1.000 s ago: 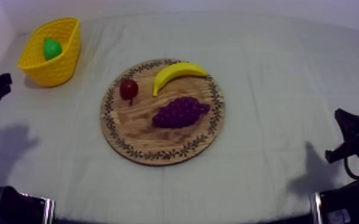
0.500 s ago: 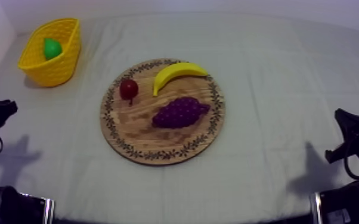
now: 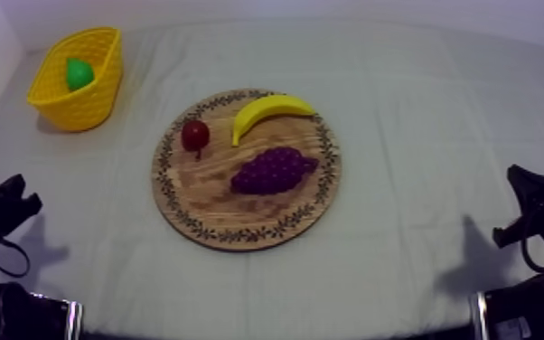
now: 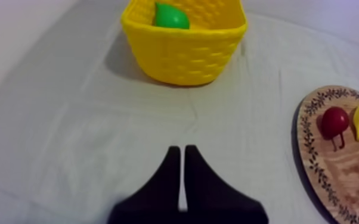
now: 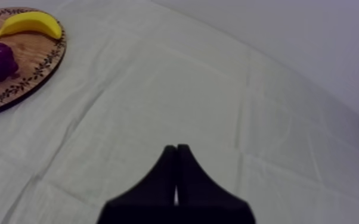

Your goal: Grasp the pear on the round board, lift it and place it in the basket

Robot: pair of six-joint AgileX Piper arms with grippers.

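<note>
Since the pear (image 3: 79, 73) already lies in the yellow basket (image 3: 84, 110) at the far left corner of the tabletop (image 3: 438, 108), the left tool (image 4: 179, 150) and right tool (image 5: 176, 149) sit pressed together, empty; it looks light, hard and slick, best gripped across its belly.

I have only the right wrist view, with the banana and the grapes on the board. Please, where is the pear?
Observer: The pear lies inside the yellow basket, at the far left of the cloth.
Operator: Does the left claw hold something?
Observer: No. The left claw is shut on nothing, its fingers together as a narrow wedge, over bare cloth short of the basket.
Operator: Does the basket stand well?
Observer: Yes, it is upright and apart from the wooden board, with bare cloth between them.
</note>
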